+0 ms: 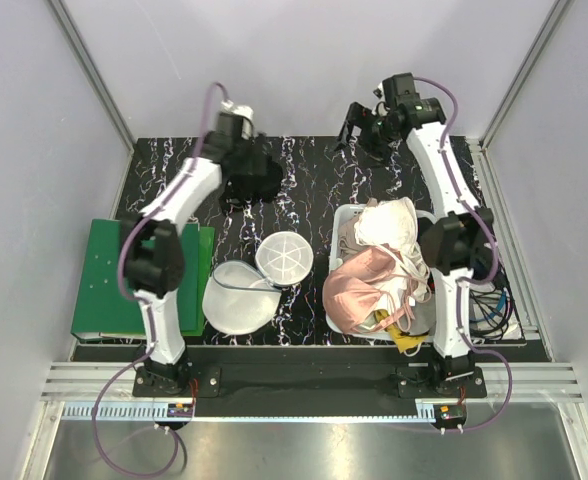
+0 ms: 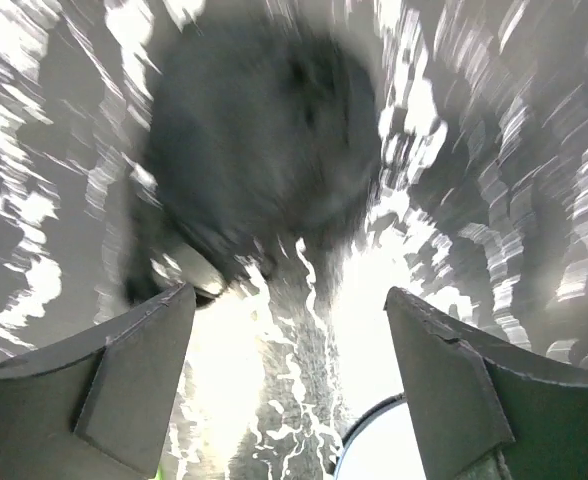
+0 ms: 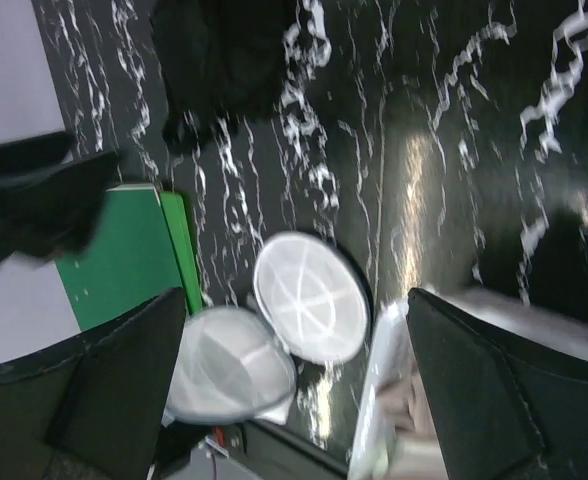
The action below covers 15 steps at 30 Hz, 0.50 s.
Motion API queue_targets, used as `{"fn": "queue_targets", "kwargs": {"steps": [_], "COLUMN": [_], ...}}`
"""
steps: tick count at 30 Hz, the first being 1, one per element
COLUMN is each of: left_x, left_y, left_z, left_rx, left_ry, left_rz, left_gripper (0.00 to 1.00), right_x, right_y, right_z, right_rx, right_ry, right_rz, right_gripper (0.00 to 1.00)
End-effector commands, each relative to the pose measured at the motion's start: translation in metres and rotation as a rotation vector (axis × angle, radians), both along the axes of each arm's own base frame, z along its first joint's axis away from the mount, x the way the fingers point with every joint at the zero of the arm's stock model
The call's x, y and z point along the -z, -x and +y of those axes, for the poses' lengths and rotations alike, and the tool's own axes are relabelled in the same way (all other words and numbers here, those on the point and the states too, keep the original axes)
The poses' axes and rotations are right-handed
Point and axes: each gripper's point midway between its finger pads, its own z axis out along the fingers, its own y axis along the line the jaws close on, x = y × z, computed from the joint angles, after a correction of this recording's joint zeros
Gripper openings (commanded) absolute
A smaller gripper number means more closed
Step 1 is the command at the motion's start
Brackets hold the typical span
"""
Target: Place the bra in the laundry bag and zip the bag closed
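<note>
Nearest you, the laundry bag [image 1: 236, 300] lies open on the worktop [image 1: 304, 190], its ribbed round panel turned back at its far right side. A green board [image 1: 104, 280] sits just to the bag's left and a full white basket [image 1: 336, 240] to its right. Beyond the bag the bra [image 1: 252, 175] lies bunched, with your left pincer [image 2: 289, 300] close above it, released and empty. Farther off, to the bag's right, your right pincer [image 3: 294, 295] is also spread wide and holds nothing.

bra [image 1: 252, 178]: 11 o'clock on table [image 1: 309, 190], far side.
laundry bag [image 1: 242, 295]: 6 o'clock of bra, near edge.
basket [image 1: 339, 214]: 3 o'clock of laundry bag; garments [image 1: 369, 285] piled in it.
board [image 1: 104, 280]: 9 o'clock of laundry bag.
</note>
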Motion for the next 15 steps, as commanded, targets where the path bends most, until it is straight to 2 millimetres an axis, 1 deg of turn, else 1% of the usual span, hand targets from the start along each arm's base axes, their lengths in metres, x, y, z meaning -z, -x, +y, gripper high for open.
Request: {"fn": "queue_targets", "kwargs": {"steps": [1, 2, 3, 4, 5, 6, 7, 8, 9, 10, 11, 12, 13, 14, 15], "left_x": [-0.082, -0.079, -0.069, -0.061, -0.06, -0.041, -0.034, -0.034, -0.017, -0.012, -0.015, 0.0, 0.004, 0.002, 0.018], "left_y": [-0.01, -0.012, -0.014, -0.017, -0.022, -0.025, -0.029, -0.035, -0.039, -0.042, -0.049, -0.053, -0.056, -0.061, -0.063], "left_z": [0.029, 0.034, 0.039, 0.054, 0.059, 0.059, 0.069, 0.071, 0.071, 0.077, 0.078, 0.079, 0.08, 0.078, 0.074], "left_rx": [-0.013, -0.026, -0.042, -0.09, -0.106, -0.107, -0.14, -0.143, -0.144, -0.17, -0.17, -0.182, -0.196, -0.197, -0.2], "left_ry": [0.286, 0.306, 0.324, 0.352, 0.374, 0.408, 0.442, 0.466, 0.495, 0.522, 0.538, 0.543, 0.558, 0.575, 0.596], "left_rz": [-0.142, -0.13, -0.101, -0.074, -0.064, -0.012, 0.012, 0.016, 0.061, 0.083, 0.076, 0.101, 0.11, 0.107, 0.145], "left_gripper": [0.76, 0.71, 0.66, 0.58, 0.56, 0.55, 0.54, 0.52, 0.51, 0.5, 0.5, 0.5, 0.49, 0.46, 0.38], "right_x": [0.014, 0.018, 0.021, 0.027, 0.03, 0.039, 0.044, 0.05, 0.058, 0.064, 0.069, 0.068, 0.079, 0.085, 0.086], "right_y": [-0.046, -0.054, -0.055, -0.069, -0.076, -0.08, -0.087, -0.092, -0.095, -0.099, -0.103, -0.106, -0.11, -0.113, -0.116], "right_z": [0.032, 0.04, 0.06, 0.073, 0.083, 0.093, 0.116, 0.124, 0.132, 0.151, 0.156, 0.163, 0.171, 0.174, 0.177], "right_rx": [0.034, 0.054, 0.04, 0.046, 0.073, 0.083, 0.078, 0.112, 0.118, 0.111, 0.131, 0.132, 0.136, 0.166, 0.177], "right_ry": [-0.014, -0.018, -0.021, -0.036, -0.037, -0.038, -0.062, -0.083, -0.101, -0.131, -0.139, -0.157, -0.17, -0.18, -0.193], "right_rz": [-0.085, -0.097, -0.118, -0.165, -0.187, -0.194, -0.235, -0.236, -0.234, -0.259, -0.265, -0.28, -0.285, -0.277, -0.281], "right_gripper": [1.0, 1.0, 1.0, 1.0, 1.0, 1.0, 0.99, 0.98, 0.97, 0.95, 0.93, 0.92, 0.9, 0.79, 0.73]}}
